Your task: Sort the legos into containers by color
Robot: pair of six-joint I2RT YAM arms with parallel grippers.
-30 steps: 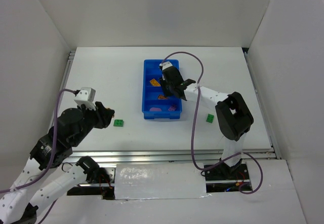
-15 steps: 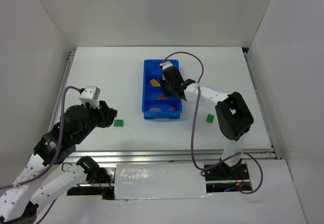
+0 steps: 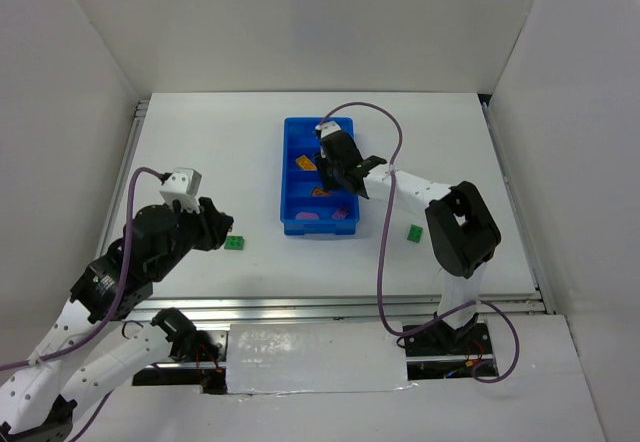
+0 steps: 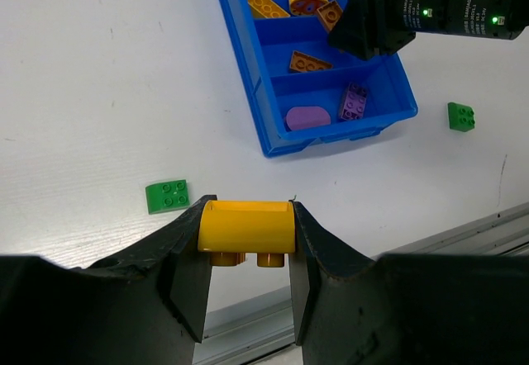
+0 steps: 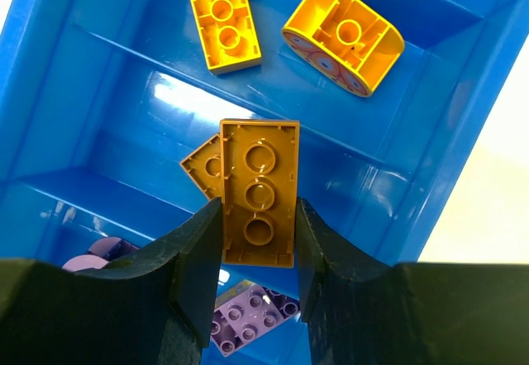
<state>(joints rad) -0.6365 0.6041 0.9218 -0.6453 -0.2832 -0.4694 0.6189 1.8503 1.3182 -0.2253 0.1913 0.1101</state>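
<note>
Left gripper is closed on a yellow brick, with one finger against each end. The brick's curved top faces the camera and its studs point down. It is held off the table, near the front left, well apart from the blue tray. A green plate lies flat on the table just beside the left gripper, on the side toward the tray.

Right gripper is closed on a brown plate, gripped on its long sides. The three round sockets of its underside face the wrist camera. It hangs over the middle of the tray, right above a brown wedge lying in a compartment there; contact cannot be told.

The compartment beyond holds a yellow plate and a yellow rounded brick, apart from each other. The nearest compartment holds a purple oval piece and a purple brick, side by side.

A green brick sits on the table right of the tray, near the right arm's elbow and outside any compartment.
</note>
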